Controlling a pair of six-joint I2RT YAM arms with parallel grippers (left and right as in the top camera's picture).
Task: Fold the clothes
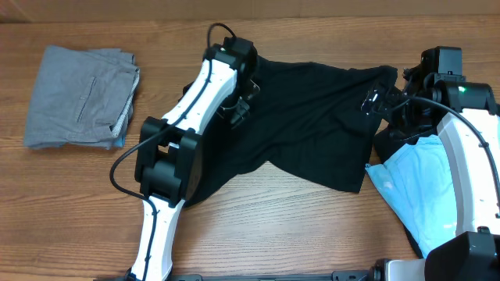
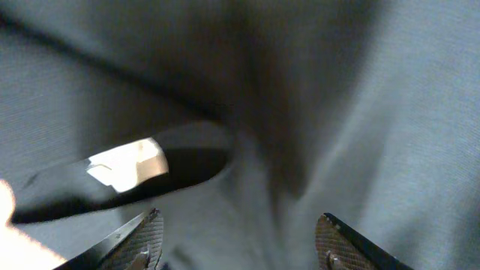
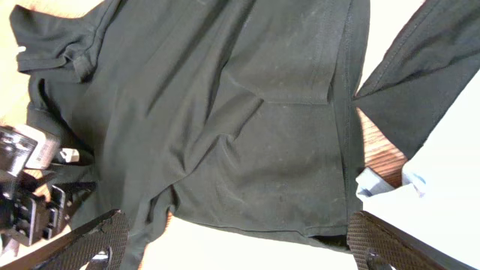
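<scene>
A large black T-shirt (image 1: 312, 129) lies spread and rumpled across the middle of the table. My left gripper (image 1: 238, 105) hovers low over its upper left part. In the left wrist view the left gripper (image 2: 240, 225) is open, with dark fabric (image 2: 337, 112) filling the view and nothing between the fingers. My right gripper (image 1: 376, 100) is at the shirt's upper right corner. It is open wide (image 3: 236, 221) above the shirt's hem (image 3: 300, 225). A folded grey garment (image 1: 78, 97) rests at the far left. A light blue T-shirt (image 1: 418, 187) lies at the right.
More black fabric (image 1: 384, 144) shows under the light blue T-shirt's left edge. The left arm (image 1: 176, 148) stretches from the front edge over the black T-shirt's left side. The right arm (image 1: 469, 156) stands over the light blue T-shirt. Bare wood (image 1: 297, 226) runs along the front.
</scene>
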